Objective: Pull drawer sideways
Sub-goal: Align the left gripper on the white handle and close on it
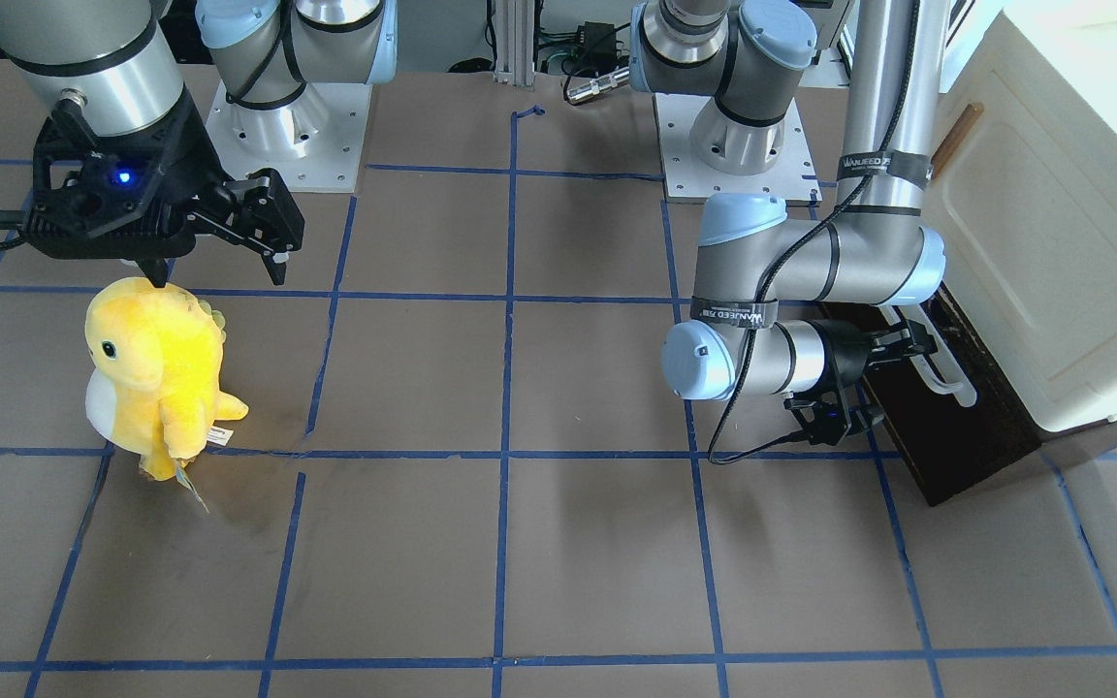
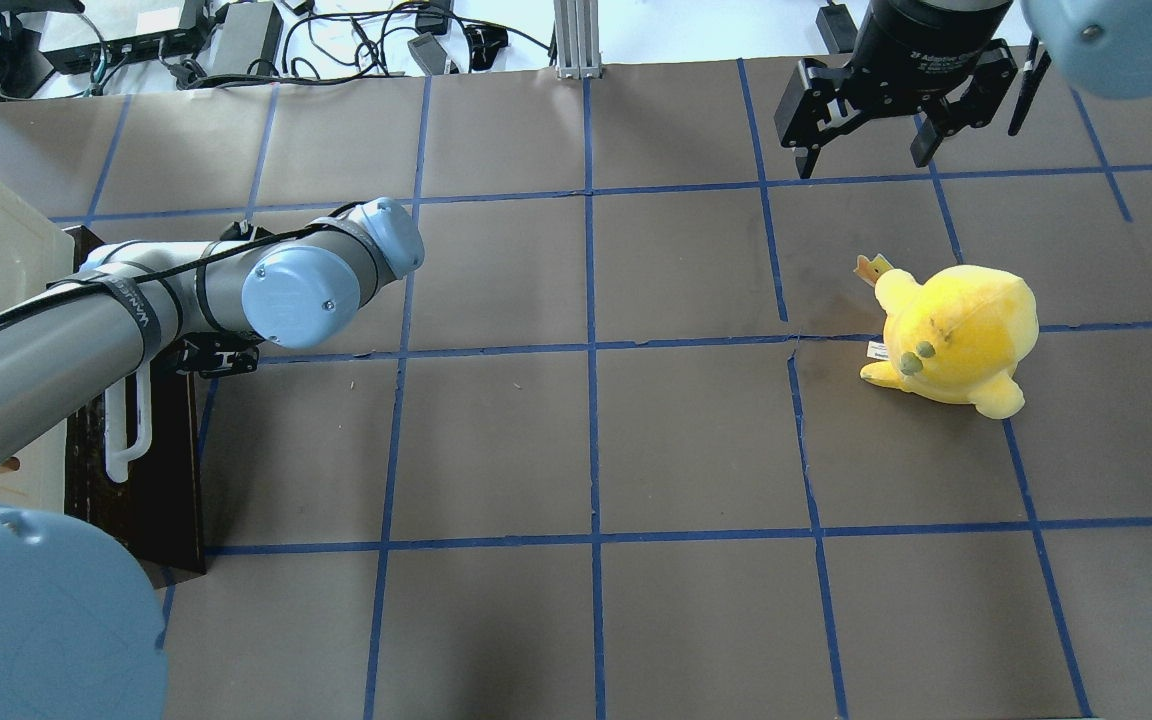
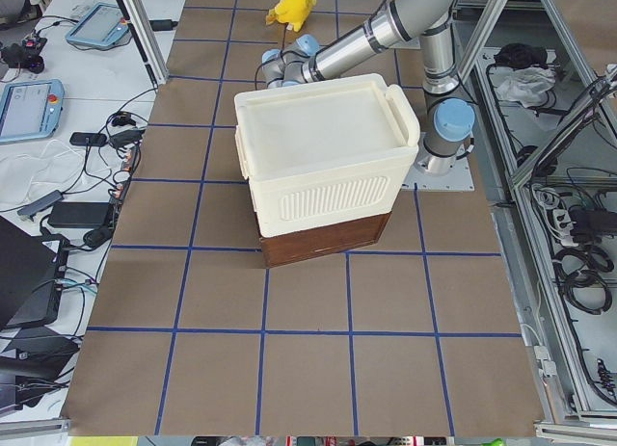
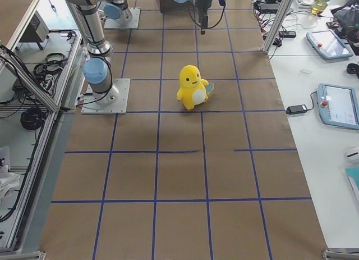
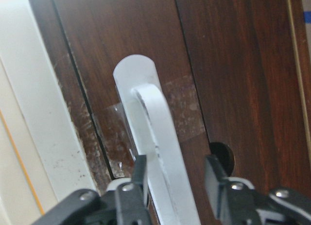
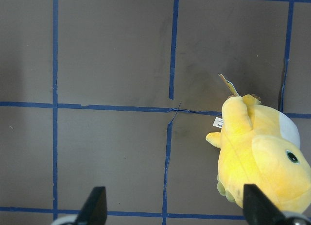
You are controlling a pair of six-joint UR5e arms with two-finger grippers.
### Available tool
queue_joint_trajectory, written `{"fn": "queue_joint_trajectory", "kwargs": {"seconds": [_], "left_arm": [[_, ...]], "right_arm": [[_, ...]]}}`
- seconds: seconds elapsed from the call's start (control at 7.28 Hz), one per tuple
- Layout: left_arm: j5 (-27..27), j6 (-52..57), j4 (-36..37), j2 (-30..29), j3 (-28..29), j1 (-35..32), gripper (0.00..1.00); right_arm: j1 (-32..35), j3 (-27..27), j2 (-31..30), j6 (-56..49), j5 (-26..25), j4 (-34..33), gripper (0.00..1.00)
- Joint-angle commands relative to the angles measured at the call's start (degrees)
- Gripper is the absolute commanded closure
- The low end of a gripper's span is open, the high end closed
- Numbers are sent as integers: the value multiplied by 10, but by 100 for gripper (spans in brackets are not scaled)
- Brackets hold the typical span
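The drawer point(image 1: 956, 436) has a dark brown wooden front and sits at the foot of the cream-white cabinet point(image 1: 1053, 242). Its long white bar handle point(image 1: 948, 376) also shows in the overhead view point(image 2: 126, 440). My left gripper point(image 1: 898, 351) is at the handle's end. In the left wrist view the handle point(image 5: 160, 137) runs between the two fingers point(image 5: 140, 172). The left gripper point(image 5: 176, 169) is open, with a small gap on one side. My right gripper point(image 2: 866, 160) is open and empty above the table, over by the plush.
A yellow plush toy point(image 1: 156, 373) stands on the brown gridded table point(image 1: 520, 543), below my right gripper point(image 6: 175, 210). The cabinet point(image 3: 323, 147) stands at the table's end on my left. The arm bases point(image 1: 287, 126) are bolted at the back.
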Motion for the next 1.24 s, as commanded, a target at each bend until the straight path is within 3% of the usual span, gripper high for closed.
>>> {"fn": "queue_joint_trajectory", "kwargs": {"seconds": [0.0, 0.41, 1.1], "left_arm": [[2, 4, 0, -2, 0, 1, 54], [-2, 6, 0, -3, 3, 1, 69], [0, 12, 0, -2, 7, 0, 72]], "right_arm": [[0, 0, 0, 0, 0, 0, 0], [0, 0, 0, 0, 0, 0, 0], [0, 0, 0, 0, 0, 0, 0]]}}
